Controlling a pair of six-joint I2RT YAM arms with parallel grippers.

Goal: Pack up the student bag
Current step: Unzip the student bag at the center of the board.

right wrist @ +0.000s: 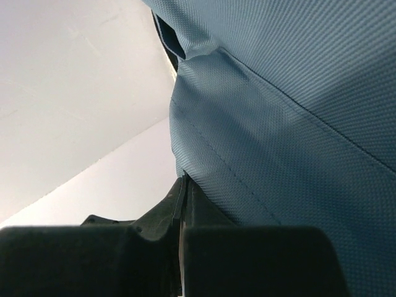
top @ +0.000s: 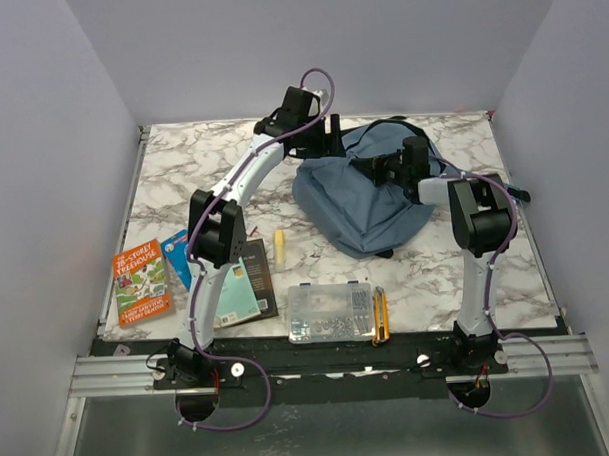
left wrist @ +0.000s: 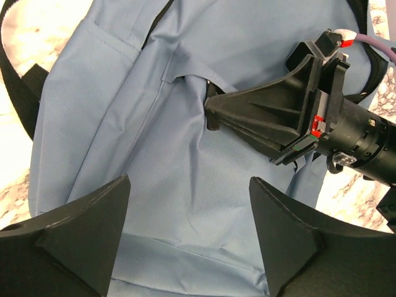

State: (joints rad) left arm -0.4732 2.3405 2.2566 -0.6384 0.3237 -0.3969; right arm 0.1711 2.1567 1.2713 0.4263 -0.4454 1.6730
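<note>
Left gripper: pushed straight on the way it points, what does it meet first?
Probably the blue-grey fabric backpack, which fills the view between the open fingers of the left gripper; how far off is unclear.

Matt woven cloth student bag (left wrist: 185, 185)

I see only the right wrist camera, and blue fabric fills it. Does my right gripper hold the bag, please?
Observer: Yes. The left wrist view shows the right gripper pinching a fold of the student bag.
Operator: And my other arm?
Observer: The left gripper is open, just above the bag's fabric.
Operator: Is anything waiting outside?
Observer: A book, a clear box and a yellow cutter lie on the table near the arm bases.
</note>
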